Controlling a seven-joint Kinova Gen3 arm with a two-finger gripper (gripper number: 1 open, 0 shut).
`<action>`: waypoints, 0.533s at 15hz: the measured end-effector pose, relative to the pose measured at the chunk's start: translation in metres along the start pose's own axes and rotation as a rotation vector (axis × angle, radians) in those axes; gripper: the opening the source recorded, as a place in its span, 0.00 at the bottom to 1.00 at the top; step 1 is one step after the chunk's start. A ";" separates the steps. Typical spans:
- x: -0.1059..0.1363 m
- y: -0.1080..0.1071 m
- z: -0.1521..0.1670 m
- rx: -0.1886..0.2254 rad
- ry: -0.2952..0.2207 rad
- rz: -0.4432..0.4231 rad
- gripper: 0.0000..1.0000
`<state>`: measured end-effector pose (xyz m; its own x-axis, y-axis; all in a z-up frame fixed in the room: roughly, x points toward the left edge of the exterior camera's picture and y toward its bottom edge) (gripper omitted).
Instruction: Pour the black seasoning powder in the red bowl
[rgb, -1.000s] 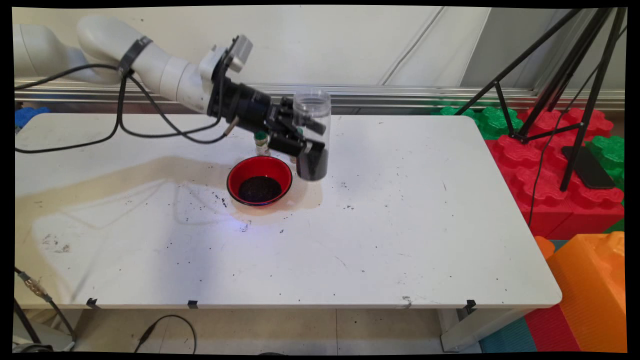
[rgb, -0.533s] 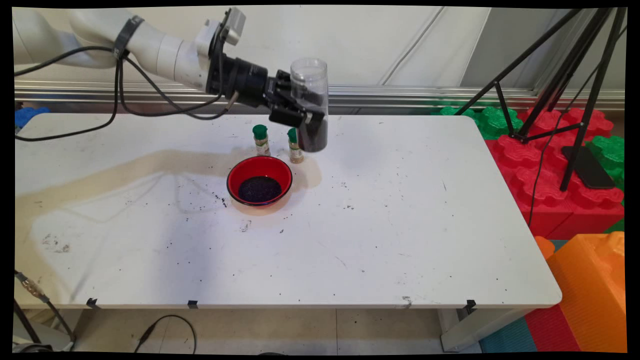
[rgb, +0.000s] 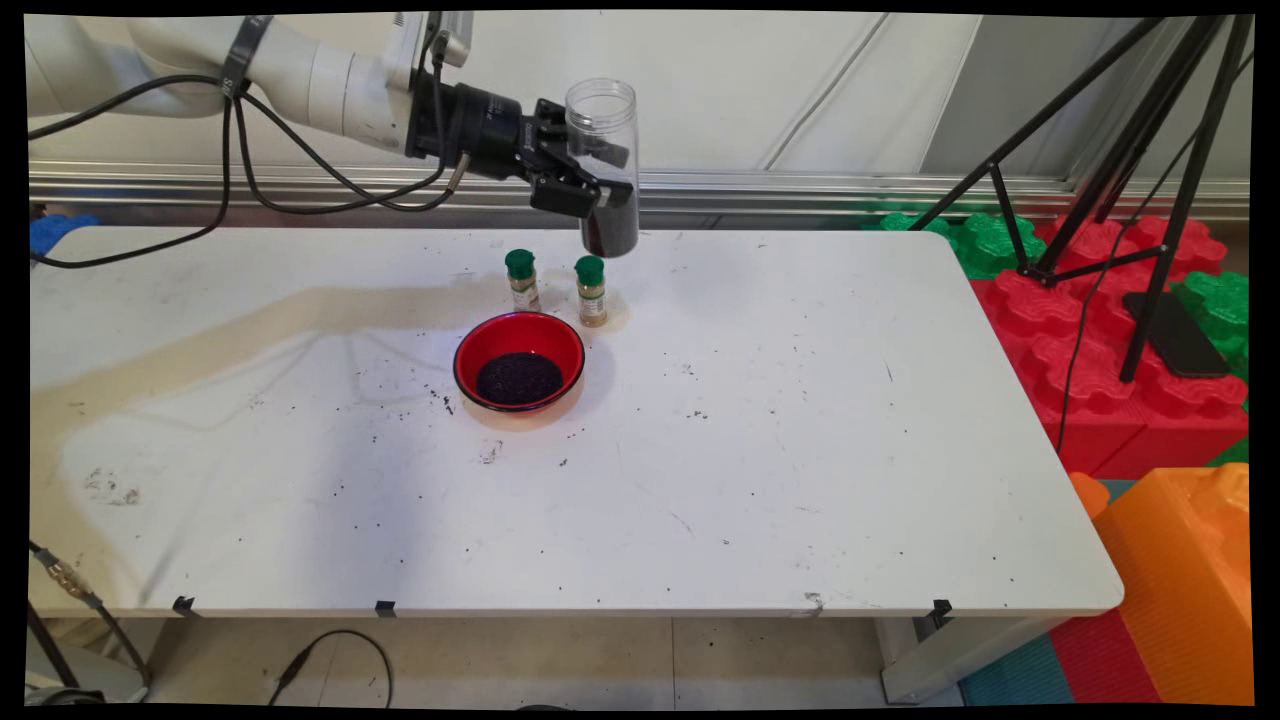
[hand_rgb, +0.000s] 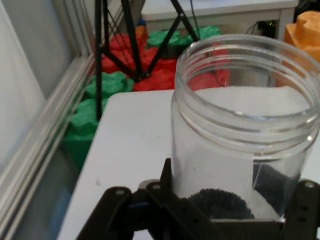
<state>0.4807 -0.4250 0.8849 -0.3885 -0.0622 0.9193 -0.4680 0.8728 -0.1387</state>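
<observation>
Above the far side of the table (rgb: 800, 480), the gripper (rgb: 590, 185) is clamped on a clear jar (rgb: 604, 160) — upright, dark grains at its bottom. Below sit a red bowl (rgb: 519, 362) of dark grains and two green-capped bottles (rgb: 521, 281) — near each other.

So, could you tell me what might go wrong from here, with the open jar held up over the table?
1. The clear jar has no lid and dark grains inside; if the gripper tilts it, grains could spill, adding to specks already on the white table.
2. Two green-capped bottles stand just below the jar; lowering it could knock them over.
3. The red bowl sits close by and could be bumped.
</observation>
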 end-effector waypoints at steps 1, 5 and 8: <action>-0.002 -0.003 -0.002 0.013 -0.003 0.018 0.00; -0.008 -0.013 -0.007 0.051 -0.012 0.083 0.00; -0.015 -0.019 -0.012 0.082 -0.026 0.156 0.00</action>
<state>0.5049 -0.4342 0.8785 -0.4817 0.0576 0.8744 -0.4628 0.8306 -0.3097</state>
